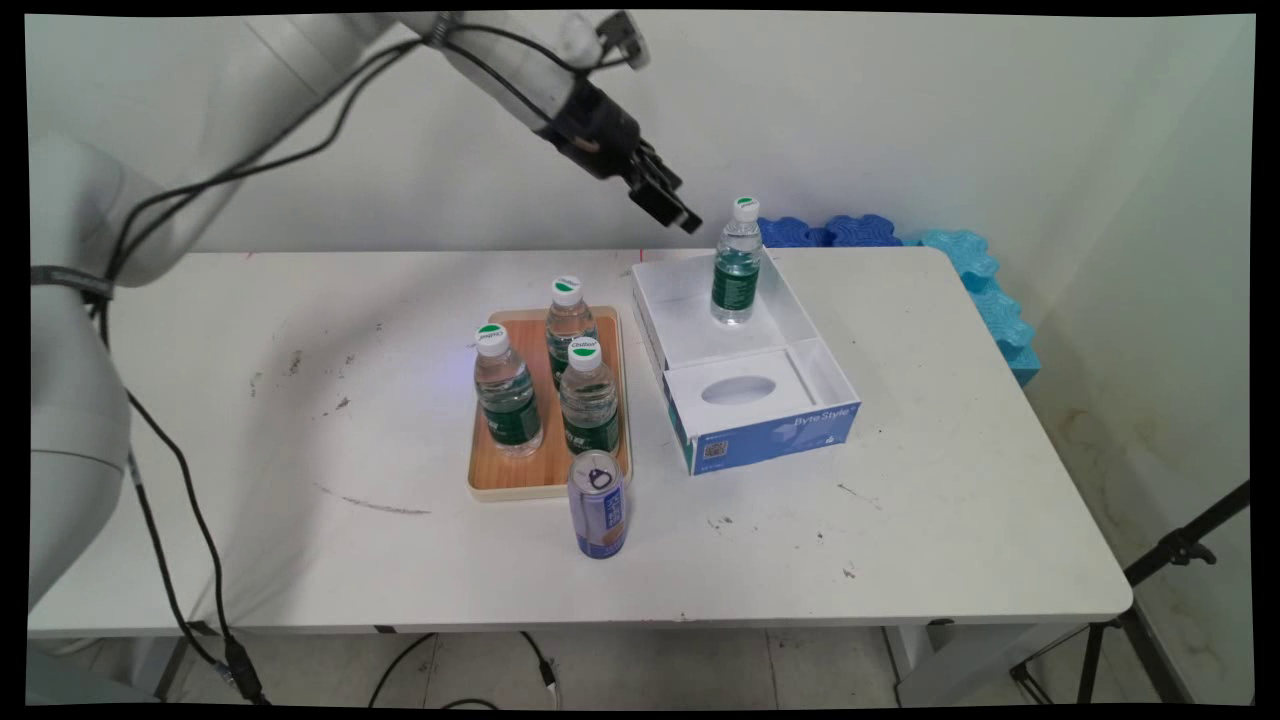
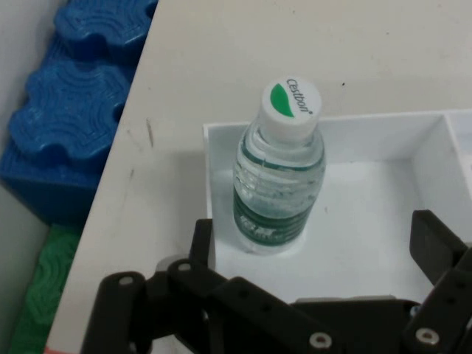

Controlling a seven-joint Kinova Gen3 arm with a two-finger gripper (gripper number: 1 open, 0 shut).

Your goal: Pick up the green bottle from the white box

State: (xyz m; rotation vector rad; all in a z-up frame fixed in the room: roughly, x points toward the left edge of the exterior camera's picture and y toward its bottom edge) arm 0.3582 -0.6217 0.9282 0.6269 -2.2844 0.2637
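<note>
A water bottle (image 1: 737, 262) with a green label and a white cap stands upright in the far compartment of a white open box (image 1: 808, 352) with a blue front. My gripper (image 1: 678, 212) hangs in the air just left of and above that bottle, tilted down toward it and holding nothing. In the hand view the same bottle (image 2: 279, 177) stands in the box's corner (image 2: 214, 136). There my gripper (image 2: 317, 240) is open, its fingertips (image 2: 200, 234) spread wide on either side below the bottle.
A wooden tray (image 1: 500, 470) left of the box carries three more water bottles (image 1: 508, 392). A purple drinks can (image 1: 598, 505) stands in front of the tray. Blue foam blocks (image 1: 968, 262) lie along the table's far right edge, by the wall.
</note>
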